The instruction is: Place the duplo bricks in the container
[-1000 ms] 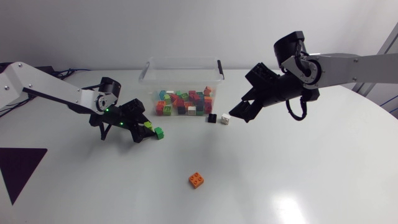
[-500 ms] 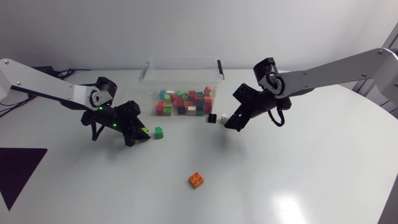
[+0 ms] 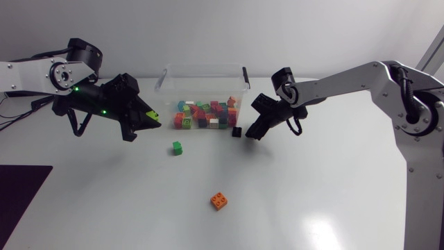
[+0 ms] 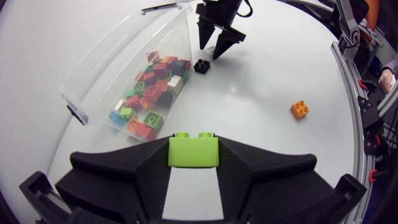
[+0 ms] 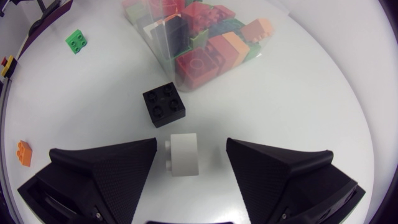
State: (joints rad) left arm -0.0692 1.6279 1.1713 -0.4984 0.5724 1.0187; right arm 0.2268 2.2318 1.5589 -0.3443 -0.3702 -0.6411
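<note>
L claw (image 3: pixel 149 119), clenched on lime-green plastic brick (image 4: pixel 193 152), lifted to frame's upper left; R claw (image 3: pixel 251 130), unclenched, lowered astride white plastic brick (image 5: pixel 184 155). Grab next.

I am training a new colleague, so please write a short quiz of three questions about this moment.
1. True or false: the left pincer is empty.
2. Which brick lies between the open fingers of the right pincer? A black, B white, C orange.
3. Fill in: away from both arms lie a green brick and an ___ brick.
Key: 1 false, it is shut on a lime brick; 2 B, the white brick; 3 orange brick.
</note>
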